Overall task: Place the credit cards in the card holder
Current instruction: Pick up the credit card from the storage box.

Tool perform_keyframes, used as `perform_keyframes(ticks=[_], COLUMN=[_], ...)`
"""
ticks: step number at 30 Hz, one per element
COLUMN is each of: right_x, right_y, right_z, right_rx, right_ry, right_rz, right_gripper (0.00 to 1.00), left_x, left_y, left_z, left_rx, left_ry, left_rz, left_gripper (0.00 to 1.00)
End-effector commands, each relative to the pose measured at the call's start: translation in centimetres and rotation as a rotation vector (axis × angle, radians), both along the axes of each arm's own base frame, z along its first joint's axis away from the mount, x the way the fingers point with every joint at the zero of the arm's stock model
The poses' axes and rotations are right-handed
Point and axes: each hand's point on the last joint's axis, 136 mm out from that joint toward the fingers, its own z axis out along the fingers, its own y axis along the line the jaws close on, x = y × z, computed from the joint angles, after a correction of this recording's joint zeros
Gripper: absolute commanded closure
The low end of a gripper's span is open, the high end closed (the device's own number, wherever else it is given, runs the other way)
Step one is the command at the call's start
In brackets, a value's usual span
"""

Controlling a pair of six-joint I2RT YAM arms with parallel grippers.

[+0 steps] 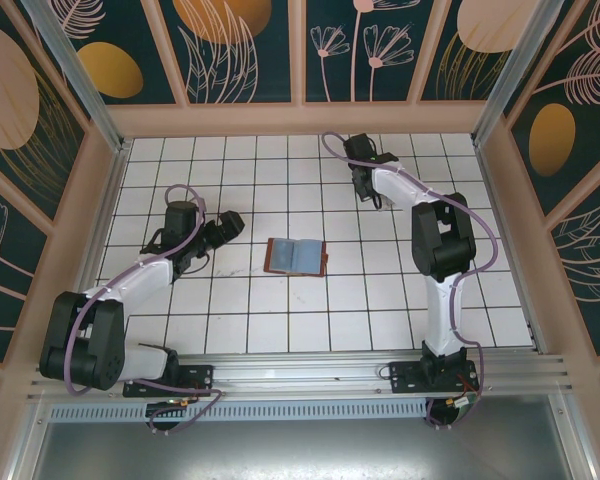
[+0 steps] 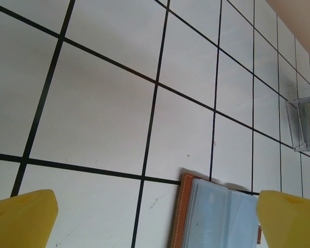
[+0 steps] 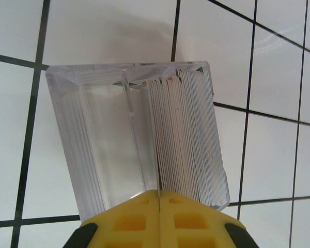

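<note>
On the table [image 1: 240, 330] the tray [image 3: 93, 134] sits far right, the holder [image 1: 296, 256] lies open at centre, and the cards [image 3: 188, 139] stand stacked in the tray. We judge a pick is under way: our right gripper [image 3: 159, 206] is pinched together at the stack's edge, though we cannot tell if it has a card. The left gripper [image 2: 155, 209] gapes empty. Next we need a straight lift.

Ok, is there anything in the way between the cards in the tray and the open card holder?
Nothing visible: bare tiles run from the clear tray, where the credit cards stand, to the open card holder.

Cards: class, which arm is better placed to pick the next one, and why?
Right. The right gripper is shut at the tray, beside the cards; the left gripper is open by the card holder.
</note>
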Motion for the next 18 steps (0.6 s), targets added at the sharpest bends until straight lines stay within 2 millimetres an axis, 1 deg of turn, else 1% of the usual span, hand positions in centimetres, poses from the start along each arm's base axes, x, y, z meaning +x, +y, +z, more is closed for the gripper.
perform_keyframes(ticks=[1,6,10,12,15,18], right_x=[-0.1,-0.1,-0.7,-1.0,-1.8,-2.1], right_y=[0.1,1.1,2.6,3.1,3.2,3.1], right_z=[0.5,1.3,2.1,2.6,2.7,2.7], right_rx=[-0.013,0.057,0.172,0.209,0.228,0.223], right_ry=[0.007,0.015,0.049,0.068,0.101,0.110], right_rz=[-0.012,-0.001,0.008,0.008,-0.002,-0.012], right_gripper=[1.00,1.00,1.00,1.00,1.00,1.00], left_x=[0.0,0.1,0.3,0.3,0.2,0.1], left_y=[-0.1,-0.4,-0.7,-0.7,-1.4,-1.8], left_z=[0.1,0.3,0.3,0.2,0.0,-0.1], left_rx=[-0.028,-0.057,-0.049,-0.050,-0.066,-0.069], left_ry=[-0.010,-0.015,-0.003,-0.008,-0.006,0.000], left_rz=[0.002,0.001,-0.023,-0.020,-0.058,-0.091], left_gripper=[0.01,0.02,0.02,0.01,0.02,0.04])
